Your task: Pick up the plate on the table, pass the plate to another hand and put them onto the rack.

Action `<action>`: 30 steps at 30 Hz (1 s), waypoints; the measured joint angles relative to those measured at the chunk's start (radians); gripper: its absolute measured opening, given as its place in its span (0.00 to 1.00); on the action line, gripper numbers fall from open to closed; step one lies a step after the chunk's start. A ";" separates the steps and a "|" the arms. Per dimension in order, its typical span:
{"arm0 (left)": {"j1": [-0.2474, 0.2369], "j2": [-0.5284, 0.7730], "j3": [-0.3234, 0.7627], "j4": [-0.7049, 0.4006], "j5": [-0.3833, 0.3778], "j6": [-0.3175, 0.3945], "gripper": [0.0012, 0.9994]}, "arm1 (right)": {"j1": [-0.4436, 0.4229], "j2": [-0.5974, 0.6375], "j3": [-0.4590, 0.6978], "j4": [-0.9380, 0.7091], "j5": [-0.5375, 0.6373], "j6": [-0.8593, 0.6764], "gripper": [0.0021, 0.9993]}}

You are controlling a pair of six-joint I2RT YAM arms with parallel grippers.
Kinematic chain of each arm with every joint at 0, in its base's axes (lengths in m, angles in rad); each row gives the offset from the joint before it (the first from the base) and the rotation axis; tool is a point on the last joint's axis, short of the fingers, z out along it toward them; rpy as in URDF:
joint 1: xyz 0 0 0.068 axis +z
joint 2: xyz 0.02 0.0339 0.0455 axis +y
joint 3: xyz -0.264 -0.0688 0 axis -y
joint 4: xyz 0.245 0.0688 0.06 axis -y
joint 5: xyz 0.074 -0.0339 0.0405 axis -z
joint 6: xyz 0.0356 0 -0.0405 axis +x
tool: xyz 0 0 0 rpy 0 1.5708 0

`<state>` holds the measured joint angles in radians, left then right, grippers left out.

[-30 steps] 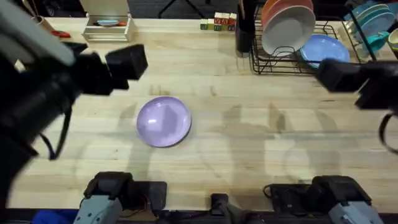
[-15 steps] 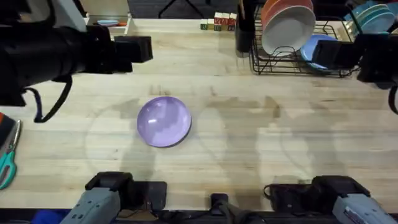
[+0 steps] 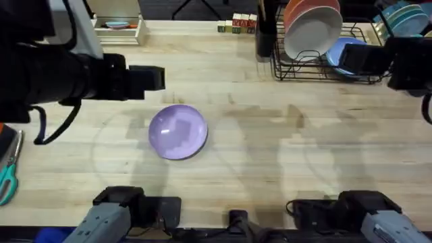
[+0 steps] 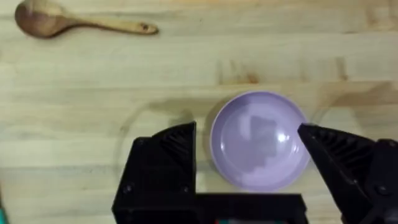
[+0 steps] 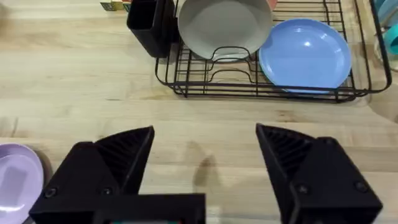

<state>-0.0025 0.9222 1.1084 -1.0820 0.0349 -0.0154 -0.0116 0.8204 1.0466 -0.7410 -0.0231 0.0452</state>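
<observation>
The lavender plate [image 3: 177, 131] lies flat on the wooden table [image 3: 270, 155], left of centre. My left gripper [image 3: 148, 77] hovers high over the table just beyond the plate; in the left wrist view it is open [image 4: 249, 149], with the plate [image 4: 260, 140] showing below between its black fingers [image 4: 177, 149]. My right gripper [image 3: 354, 59] hangs in front of the black wire rack [image 3: 304, 73] at the back right. It is open and holds nothing [image 5: 205, 149], facing the rack [image 5: 249, 93]. The plate's edge [image 5: 18, 180] shows off to one side.
The rack holds an orange plate [image 3: 304, 10], a white plate [image 3: 314, 34] and a light blue plate [image 5: 305, 56], beside a black utensil holder [image 5: 149, 25]. A wooden spoon [image 4: 74, 22], scissors [image 3: 8, 179], a white-and-wood tray box [image 3: 118, 27] and small blocks [image 3: 236, 25] lie around.
The left arm swung out over the table and has come a little nearer the plate. The right arm shifted slightly toward the rack, then held still. The plate has not moved.
</observation>
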 joint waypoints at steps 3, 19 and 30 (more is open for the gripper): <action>0.000 0.011 0.000 -0.019 -0.018 0.000 0.99 | 0.000 0.000 0.000 0.000 0.000 0.000 1.00; 0.000 0.021 0.000 -0.059 -0.031 0.000 0.99 | 0.000 0.000 0.000 0.000 0.000 0.000 1.00; 0.000 0.149 -0.113 0.024 -0.031 0.008 0.99 | 0.000 0.000 0.000 0.000 0.000 0.000 1.00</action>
<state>-0.0025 1.0709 0.9955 -1.0577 0.0036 -0.0074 -0.0116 0.8204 1.0466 -0.7410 -0.0231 0.0452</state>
